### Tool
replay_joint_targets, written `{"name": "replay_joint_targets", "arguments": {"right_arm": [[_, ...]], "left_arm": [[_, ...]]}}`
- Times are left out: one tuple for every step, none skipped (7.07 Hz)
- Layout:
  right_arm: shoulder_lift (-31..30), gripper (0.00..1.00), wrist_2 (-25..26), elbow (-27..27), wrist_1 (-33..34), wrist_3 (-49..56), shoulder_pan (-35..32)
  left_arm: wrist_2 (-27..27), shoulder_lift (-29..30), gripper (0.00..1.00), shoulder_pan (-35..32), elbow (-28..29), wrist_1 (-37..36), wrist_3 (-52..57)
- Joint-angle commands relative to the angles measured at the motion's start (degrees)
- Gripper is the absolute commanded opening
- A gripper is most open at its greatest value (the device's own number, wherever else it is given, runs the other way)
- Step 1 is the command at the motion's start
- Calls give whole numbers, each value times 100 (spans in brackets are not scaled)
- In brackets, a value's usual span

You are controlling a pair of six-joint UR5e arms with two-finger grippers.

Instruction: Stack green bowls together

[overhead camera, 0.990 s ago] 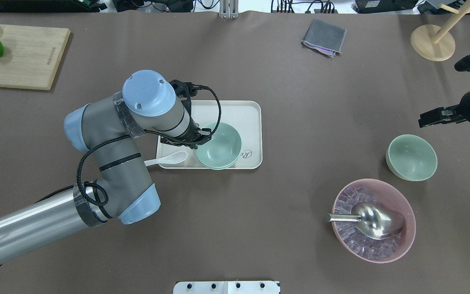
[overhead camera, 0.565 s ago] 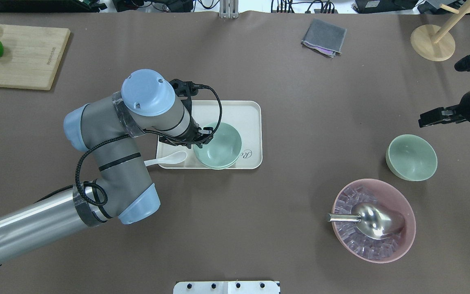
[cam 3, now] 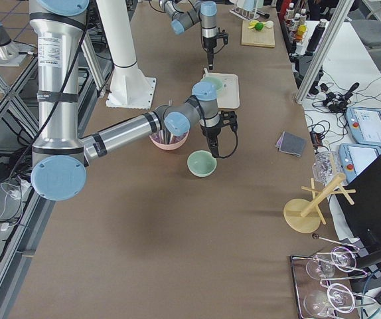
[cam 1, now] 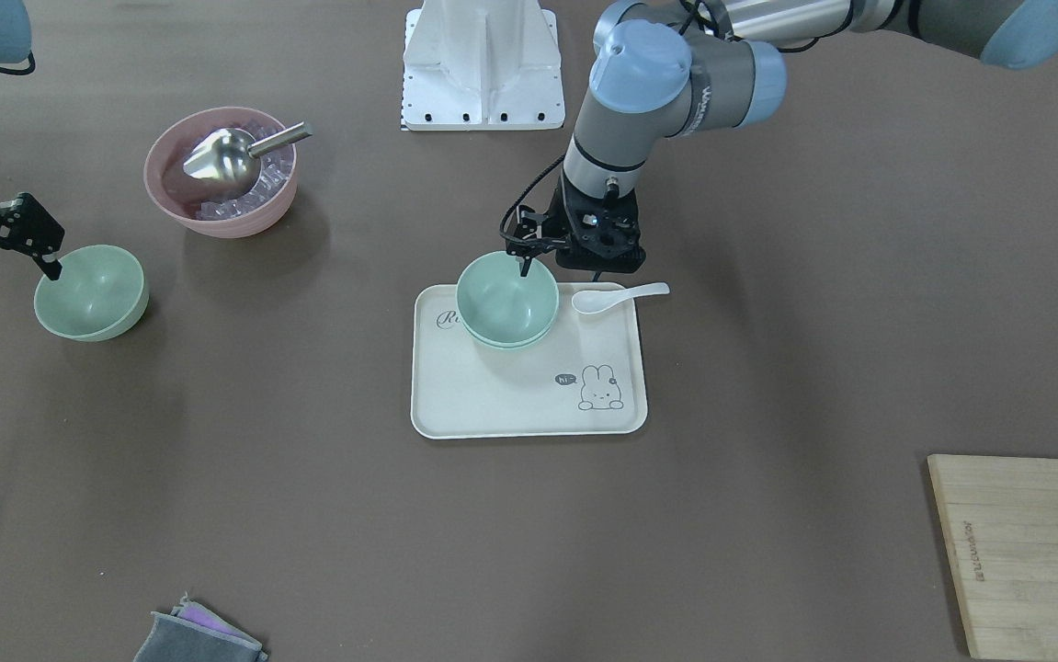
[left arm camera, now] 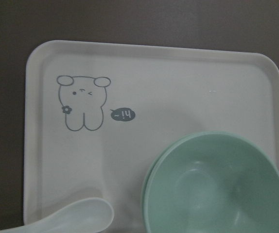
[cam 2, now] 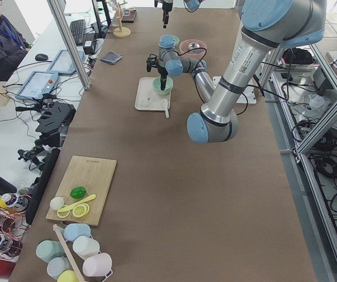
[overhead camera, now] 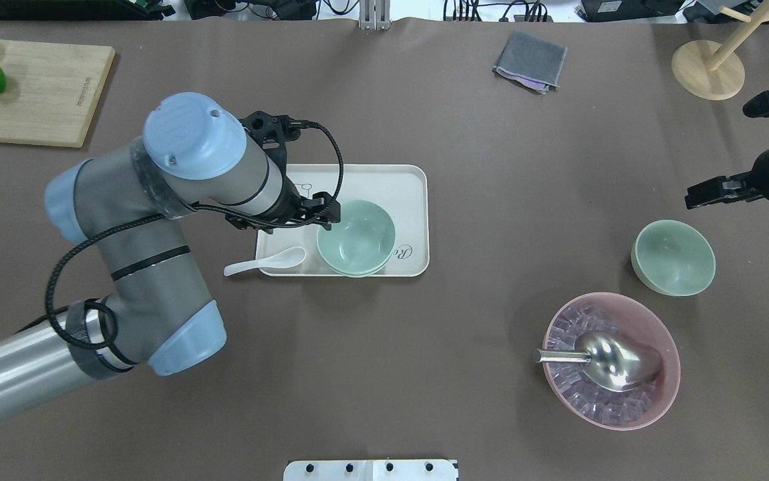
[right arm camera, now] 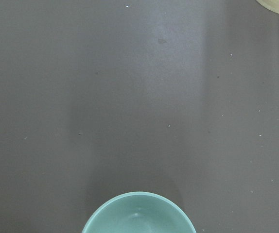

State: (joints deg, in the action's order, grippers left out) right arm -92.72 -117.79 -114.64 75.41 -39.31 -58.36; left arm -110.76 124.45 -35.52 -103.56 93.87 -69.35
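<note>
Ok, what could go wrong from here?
Left pincer is rising open above the stacked bowls; coming back down could snag and tip the top one. The white spoon overhangs the tray edge just beside it, so a low sideways move might knock it off. The lone green bowl sits near the pink bowl; reaching could bump it.

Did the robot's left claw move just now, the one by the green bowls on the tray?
Yes. In the overhead view the left gripper has shifted a little toward the view's left and the far side of the tray, while the stacked green bowls stayed put.
</note>
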Motion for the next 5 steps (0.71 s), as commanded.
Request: {"name": "replay_joint_targets", "arguments": {"right_arm": [[0, 100, -7, 64, -9, 2, 0], [-9, 100, -7, 125, -78, 11, 9], [-35, 100, -24, 239, -157, 298, 9], [-122, 100, -50, 327, -350, 362, 9], [-193, 100, -68, 337, -369, 345, 9]], "left_arm": [[-34, -472, 97, -480, -638, -639, 1098], [-321, -831, 98, -944, -657, -737, 1996], [-698, -1278, 98, -1505, -692, -721, 2901], [-1093, -1770, 99, -2207, -666, -721, 4198], [-1324, -2306, 99, -3049, -587, -755, 5847]]}}
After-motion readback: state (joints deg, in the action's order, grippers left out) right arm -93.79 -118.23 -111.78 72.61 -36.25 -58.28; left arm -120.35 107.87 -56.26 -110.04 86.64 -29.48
